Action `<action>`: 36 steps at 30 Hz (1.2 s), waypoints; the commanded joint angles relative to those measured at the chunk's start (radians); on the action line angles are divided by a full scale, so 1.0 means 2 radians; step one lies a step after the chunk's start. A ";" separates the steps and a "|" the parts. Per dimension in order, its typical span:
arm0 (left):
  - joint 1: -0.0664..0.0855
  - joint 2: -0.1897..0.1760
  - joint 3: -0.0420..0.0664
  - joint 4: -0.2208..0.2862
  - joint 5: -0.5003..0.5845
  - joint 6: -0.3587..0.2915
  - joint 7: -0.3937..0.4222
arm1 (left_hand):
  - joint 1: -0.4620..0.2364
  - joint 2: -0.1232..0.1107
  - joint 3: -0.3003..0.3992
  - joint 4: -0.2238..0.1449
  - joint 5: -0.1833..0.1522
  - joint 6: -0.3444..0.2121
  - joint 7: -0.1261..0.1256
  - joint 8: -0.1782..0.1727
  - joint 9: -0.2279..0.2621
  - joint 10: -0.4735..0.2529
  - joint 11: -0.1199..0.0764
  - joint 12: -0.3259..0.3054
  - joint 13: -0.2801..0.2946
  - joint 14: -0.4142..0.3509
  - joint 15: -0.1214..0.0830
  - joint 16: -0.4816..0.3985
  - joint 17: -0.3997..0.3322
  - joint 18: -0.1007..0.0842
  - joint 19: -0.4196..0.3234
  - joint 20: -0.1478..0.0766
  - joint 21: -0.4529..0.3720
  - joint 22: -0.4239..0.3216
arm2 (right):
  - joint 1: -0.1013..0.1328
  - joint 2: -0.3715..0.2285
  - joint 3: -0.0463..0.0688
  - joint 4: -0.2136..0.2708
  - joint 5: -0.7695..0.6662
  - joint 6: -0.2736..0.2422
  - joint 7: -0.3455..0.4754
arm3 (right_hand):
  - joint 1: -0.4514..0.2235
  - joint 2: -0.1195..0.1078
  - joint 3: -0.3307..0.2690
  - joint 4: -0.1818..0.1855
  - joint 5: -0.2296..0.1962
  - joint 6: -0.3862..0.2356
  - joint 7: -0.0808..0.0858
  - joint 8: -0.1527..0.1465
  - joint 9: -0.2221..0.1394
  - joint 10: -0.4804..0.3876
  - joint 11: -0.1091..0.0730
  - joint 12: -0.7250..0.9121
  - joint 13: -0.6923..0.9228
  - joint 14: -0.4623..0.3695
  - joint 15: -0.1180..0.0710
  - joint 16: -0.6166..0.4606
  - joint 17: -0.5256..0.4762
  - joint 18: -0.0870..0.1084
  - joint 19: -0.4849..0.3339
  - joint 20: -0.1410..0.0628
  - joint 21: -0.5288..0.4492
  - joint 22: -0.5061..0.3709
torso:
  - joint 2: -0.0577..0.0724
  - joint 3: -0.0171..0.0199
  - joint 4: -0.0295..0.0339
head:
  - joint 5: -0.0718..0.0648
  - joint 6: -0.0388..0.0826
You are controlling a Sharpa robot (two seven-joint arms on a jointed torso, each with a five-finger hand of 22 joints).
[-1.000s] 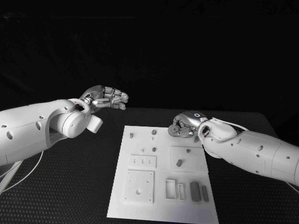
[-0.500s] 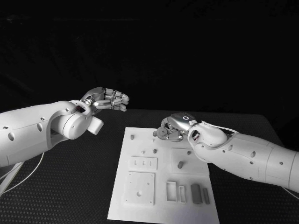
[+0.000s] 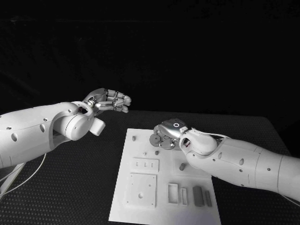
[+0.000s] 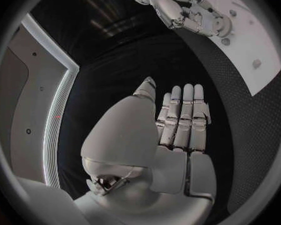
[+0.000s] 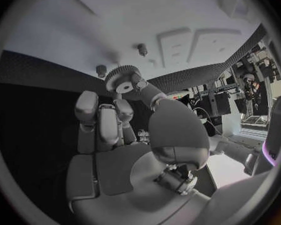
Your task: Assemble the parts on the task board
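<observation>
The white task board [image 3: 165,208] lies in the middle of the black table. My right hand [image 3: 166,135] hovers over the board's far end and pinches a small grey gear [image 5: 123,82] between thumb and fingers; the gear [image 3: 154,140] hangs just above the board near short pegs [image 3: 145,152]. In the right wrist view two pegs [image 5: 142,49] stand on the board [image 5: 178,15] just beyond the gear. My left hand [image 3: 109,100] is raised off the table left of the board. Its fingers [image 4: 183,117] are loosely curled and hold nothing.
Nearer on the board are two square white plates [image 3: 142,187], slotted frames [image 3: 171,192] and two dark oblong parts [image 3: 198,196]. Another small part [image 3: 182,166] sits mid-board. Bare black mat [image 3: 76,187] surrounds the board.
My right hand has carried the gear leftward along the board's far end, from its right corner toward the pegs. The left hand has stayed about where it was.
</observation>
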 commanded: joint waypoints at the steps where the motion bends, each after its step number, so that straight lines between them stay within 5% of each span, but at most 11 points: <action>1: 0.000 0.001 0.000 0.000 -0.003 0.004 0.006 | -0.004 -0.001 0.004 0.000 -0.001 -0.002 0.009 -0.003 0.001 -0.001 0.000 -0.003 0.001 0.004 -0.001 -0.003 0.001 0.008 0.003 0.001 -0.003 -0.001 | 0.000 0.004 -0.003 -0.005 -0.018 -0.001 -0.008 | 0.001 -0.002 0.002 0.000 0.001 0.023 0.000 0.000 0.009 0.003 0.001 -0.003 -0.001 -0.001 -0.002 0.002 -0.001 0.062 0.003 0.000 0.002 0.008 | 0.001 0.0003 0.0007 | 0.001 0.000; 7: 0.000 0.002 0.000 -0.001 -0.003 0.003 0.005 | -0.005 -0.001 0.004 0.000 -0.001 -0.002 0.009 -0.003 0.001 -0.001 0.000 -0.003 0.001 0.004 -0.001 -0.004 0.001 0.008 0.003 0.001 -0.003 -0.001 | -0.002 0.010 -0.009 -0.009 -0.023 -0.010 -0.012 | 0.002 -0.002 0.003 0.000 0.001 0.022 0.000 0.000 0.009 0.003 0.001 -0.004 -0.002 -0.001 -0.002 0.001 -0.002 0.062 0.004 0.000 0.002 0.007 | 0.000 0.0000 -0.0006 | 0.002 -0.001; 25: 0.000 0.002 0.000 -0.002 -0.003 0.005 0.005 | -0.005 -0.001 0.004 0.000 -0.001 -0.002 0.009 -0.004 0.001 -0.001 0.000 -0.004 0.001 0.004 -0.001 -0.004 0.002 0.008 0.004 0.001 -0.003 -0.001 | -0.002 0.014 -0.009 -0.010 -0.026 -0.016 -0.018 | 0.002 -0.002 0.005 0.000 0.001 0.022 0.000 0.000 0.008 0.003 0.001 -0.005 -0.002 -0.001 -0.002 0.001 -0.002 0.062 0.004 -0.001 0.002 0.007 | 0.000 0.0005 -0.0011 | 0.003 -0.002; 36: 0.000 0.008 0.000 -0.005 -0.003 0.005 0.005 | -0.005 -0.001 0.005 0.000 -0.001 -0.002 0.009 -0.004 0.001 -0.001 0.000 -0.004 0.001 0.005 -0.001 -0.005 0.002 0.008 0.004 0.001 -0.004 -0.001 | -0.004 0.025 -0.009 -0.035 -0.020 -0.013 -0.014 | 0.002 -0.002 0.005 0.000 0.001 0.022 0.000 -0.001 0.008 0.003 0.001 -0.006 -0.003 -0.002 -0.002 0.001 -0.003 0.062 0.004 0.000 0.002 0.007 | 0.001 0.0007 -0.0001 | 0.002 -0.002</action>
